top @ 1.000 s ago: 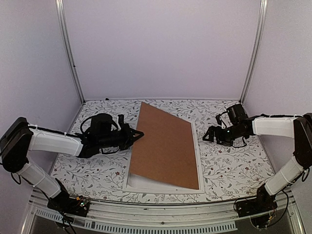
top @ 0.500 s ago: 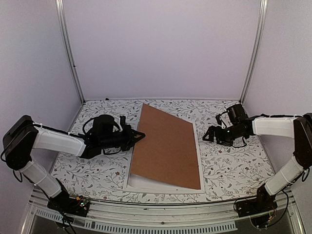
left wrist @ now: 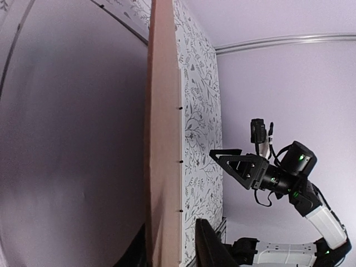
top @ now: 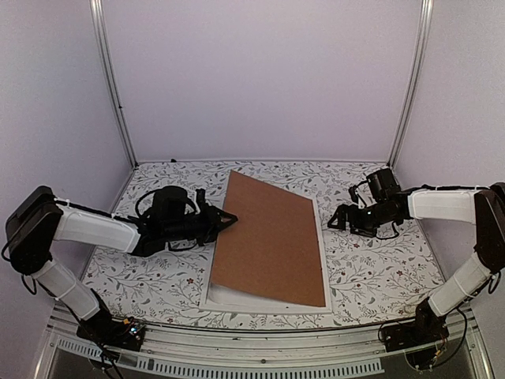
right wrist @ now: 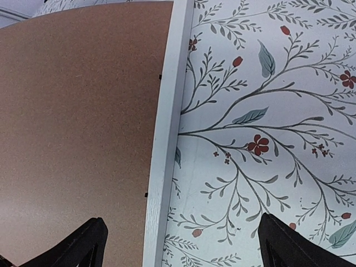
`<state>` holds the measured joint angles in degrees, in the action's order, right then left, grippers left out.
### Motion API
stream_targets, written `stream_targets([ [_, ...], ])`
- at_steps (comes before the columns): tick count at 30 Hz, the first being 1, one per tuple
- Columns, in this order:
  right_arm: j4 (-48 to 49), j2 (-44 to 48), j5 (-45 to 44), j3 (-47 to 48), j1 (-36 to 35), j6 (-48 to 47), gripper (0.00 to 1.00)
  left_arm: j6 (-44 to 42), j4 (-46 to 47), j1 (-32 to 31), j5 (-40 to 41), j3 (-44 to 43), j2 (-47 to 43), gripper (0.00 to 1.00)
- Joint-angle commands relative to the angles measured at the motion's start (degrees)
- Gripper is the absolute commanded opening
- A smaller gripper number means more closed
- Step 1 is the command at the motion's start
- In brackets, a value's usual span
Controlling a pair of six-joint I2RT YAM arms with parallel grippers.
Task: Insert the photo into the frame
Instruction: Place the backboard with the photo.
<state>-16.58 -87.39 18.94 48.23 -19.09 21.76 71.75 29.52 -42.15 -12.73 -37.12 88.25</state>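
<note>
At the frame's left side, the left gripper (top: 229, 219) straddles the raised left edge of the brown backing board (top: 268, 237). Its jaws stand only a little apart, and I cannot tell whether they pinch the board or merely prop it. The board slopes down to its right edge, which appears to rest inside the frame (top: 322, 257), a white rectangle flat on the floral tabletop (top: 158, 276). The tilt probably lets it hinge down onto the frame's back.

The photo shows in no view; beneath the raised board, the left wrist view shows a plain pale surface inside the frame.

Just off the frame's right rail, the right gripper (top: 335, 219) hovers wide open and empty, probably ready to steady that side.

Only the left wrist view shows the board edge-on between the jaws. The right wrist view shows the board lying close against the rail.
</note>
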Motion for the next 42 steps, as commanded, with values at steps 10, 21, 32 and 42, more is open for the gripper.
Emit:
stream_targets([
  [10,2.4,-1.2,1.9,-1.3,0.3,0.0,0.98,-7.9,-18.1,-2.3,0.5,-8.9,1.8,0.54],
  [21,3.4,-1.8,2.4,-1.8,0.3,0.0,0.98,-10.1,-28.6,-3.4,3.7,-12.5,4.1,0.66],
  [32,4.1,-2.0,3.1,-2.2,0.3,0.2,0.98,-12.0,-34.0,-3.8,6.5,-12.8,4.3,0.67],
  [42,4.3,-1.7,3.2,-2.6,0.3,0.4,0.98,-13.0,-36.6,-4.1,8.8,-13.4,4.6,0.67],
])
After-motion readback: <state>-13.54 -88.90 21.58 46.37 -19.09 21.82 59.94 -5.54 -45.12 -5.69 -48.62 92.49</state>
